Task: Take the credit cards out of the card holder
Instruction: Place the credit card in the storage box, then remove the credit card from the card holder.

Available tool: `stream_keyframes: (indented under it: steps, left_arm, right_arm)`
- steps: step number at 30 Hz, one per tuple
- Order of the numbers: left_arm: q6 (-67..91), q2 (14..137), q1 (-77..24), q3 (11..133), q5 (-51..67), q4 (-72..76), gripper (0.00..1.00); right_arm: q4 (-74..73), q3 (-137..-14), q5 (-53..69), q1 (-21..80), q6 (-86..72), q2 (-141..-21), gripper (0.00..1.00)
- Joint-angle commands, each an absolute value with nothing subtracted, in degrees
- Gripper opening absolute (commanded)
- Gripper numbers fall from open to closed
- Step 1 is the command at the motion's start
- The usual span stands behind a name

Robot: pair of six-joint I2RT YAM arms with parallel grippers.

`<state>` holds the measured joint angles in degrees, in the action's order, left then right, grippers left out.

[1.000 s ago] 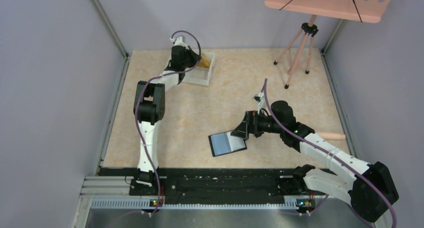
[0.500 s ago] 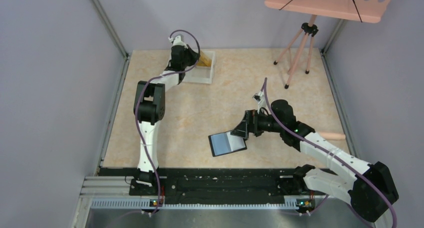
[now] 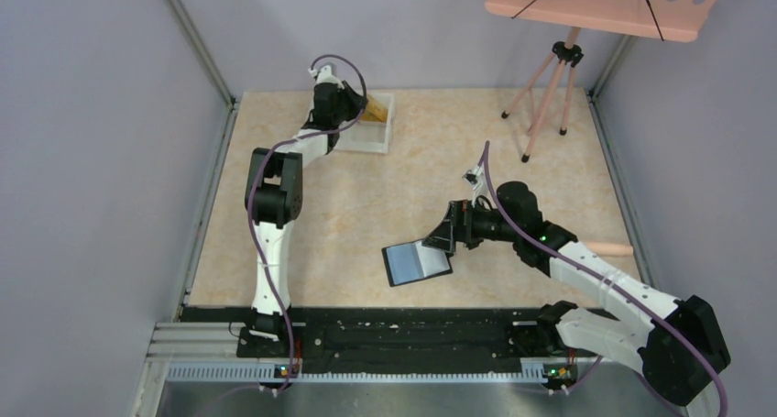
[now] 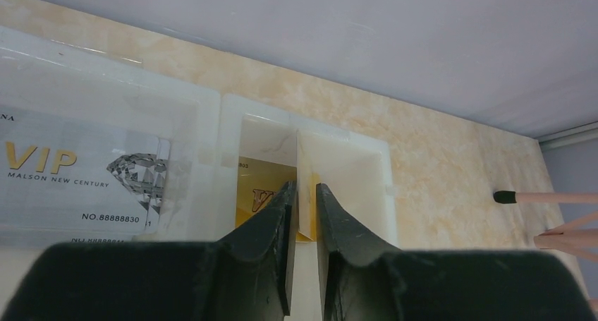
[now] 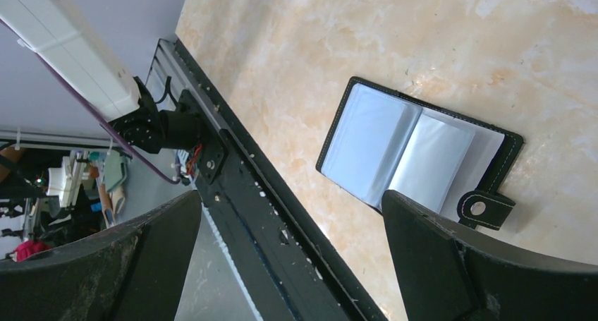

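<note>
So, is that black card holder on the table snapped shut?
No, the card holder lies spread open, with its inside pockets facing up.

Left claw reaches far out ahead, jaws just a narrow crack apart; right claw hangs low, angled down, jaws spread wide.

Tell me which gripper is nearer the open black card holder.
Right. The right gripper is beside the card holder; the left gripper is far off, over the white plastic tray.

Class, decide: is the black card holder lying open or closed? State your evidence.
Open. The card holder lies spread flat, its inner clear sleeves facing up and its snap tab hanging unfastened.
</note>
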<state>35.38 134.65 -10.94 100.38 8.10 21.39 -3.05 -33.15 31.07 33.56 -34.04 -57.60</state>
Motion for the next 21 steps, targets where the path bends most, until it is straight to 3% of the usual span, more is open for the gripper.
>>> stream_keyframes:
  steps: [1, 21]
  left_arm:
    - [34.15, 134.35, -10.90, 100.72, 8.71, 22.37, 0.22]
    - [31.72, 131.63, -10.96, 104.33, 10.44, 16.00, 0.30]
  right_arm:
    - [-2.11, -35.85, 30.92, 32.88, -33.48, -56.72, 0.98]
    - [-4.78, -35.99, 29.87, 32.88, -33.22, -54.60, 0.98]
